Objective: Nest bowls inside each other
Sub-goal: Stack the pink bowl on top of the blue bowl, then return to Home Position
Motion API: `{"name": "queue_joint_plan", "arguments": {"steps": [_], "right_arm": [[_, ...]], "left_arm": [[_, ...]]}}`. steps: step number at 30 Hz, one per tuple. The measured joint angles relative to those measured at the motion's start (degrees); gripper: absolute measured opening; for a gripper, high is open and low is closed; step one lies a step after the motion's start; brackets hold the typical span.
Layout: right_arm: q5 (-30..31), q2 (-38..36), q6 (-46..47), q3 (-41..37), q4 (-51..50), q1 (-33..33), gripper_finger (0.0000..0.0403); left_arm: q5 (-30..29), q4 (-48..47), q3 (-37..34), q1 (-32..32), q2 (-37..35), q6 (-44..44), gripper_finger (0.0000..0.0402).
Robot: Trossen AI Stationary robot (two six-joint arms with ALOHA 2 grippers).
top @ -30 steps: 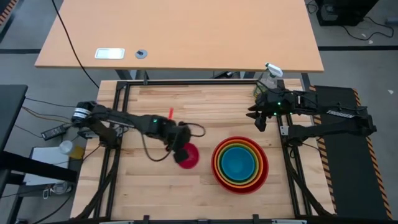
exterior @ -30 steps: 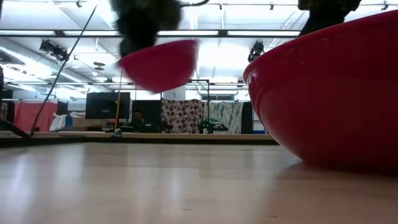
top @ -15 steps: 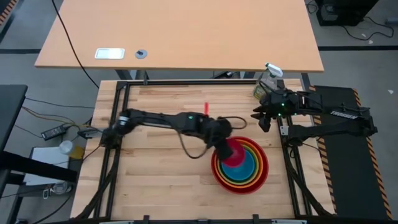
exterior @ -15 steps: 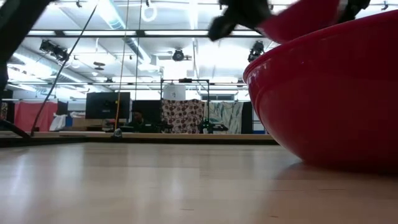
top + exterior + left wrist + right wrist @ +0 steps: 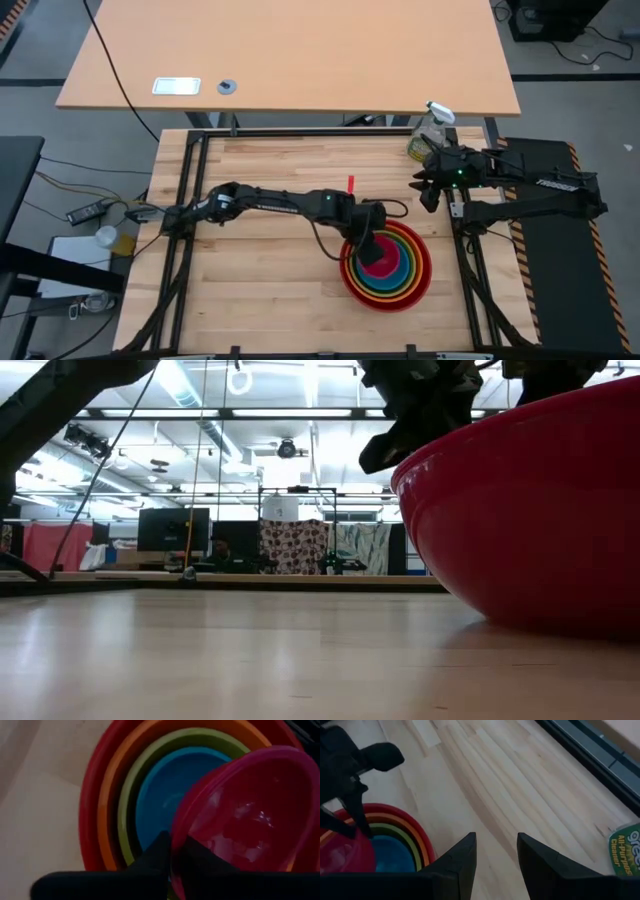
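Note:
Four bowls sit nested at the table's right centre: red (image 5: 350,287) outermost, then orange (image 5: 111,795), lime green (image 5: 127,785) and blue (image 5: 162,790). The small magenta pink bowl (image 5: 260,810) is tilted above the blue one, and my left gripper (image 5: 177,860) is shut on its rim; in the high view this gripper (image 5: 366,240) reaches over the stack's left side. In the low view only the red bowl's wall (image 5: 530,520) shows. My right gripper (image 5: 495,855) stands open and bare over the table's far right, near its edge (image 5: 426,197). My left gripper holds the pink bowl by the part of its rim (image 5: 175,837) nearest the arm, one finger outside the wall (image 5: 159,854) and one inside (image 5: 202,860). The fingers slant down from the table's left. The bowl tilts inside the stack; whether it touches the blue bowl, I cannot tell.
A clear spray bottle (image 5: 432,125) stands at the table's far right corner, its label (image 5: 626,845) close to my right gripper. Bare wooden tabletop (image 5: 250,290) lies left of and behind the stack. A black frame (image 5: 300,132) borders the table.
My left gripper has carried the pink bowl toward the table's right edge, from over the bare wood left of the stack to above the nested bowls. There the bowl has sunk below the red bowl's rim in the low view.

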Motion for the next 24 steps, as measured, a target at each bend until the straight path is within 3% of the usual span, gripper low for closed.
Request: {"name": "queue_joint_plan", "arguments": {"steps": [12, 17, 24], "right_arm": [[-0.17, -0.08, 0.14, 0.0, 0.62, 0.01, 0.0148], [-0.66, -0.07, 0.5, 0.0, 1.2, 0.0, 0.0148], [-3.23, -0.05, 0.75, 0.0, 5.16, 0.02, 0.0148]], "left_arm": [[-0.48, -0.64, 0.0, -0.11, 0.0, 1.25, 0.0181], [-1.98, -0.74, -0.01, -0.17, -0.23, 3.28, 0.0193], [-4.55, 4.32, 0.02, -2.47, -1.86, 13.69, 0.017]]}}
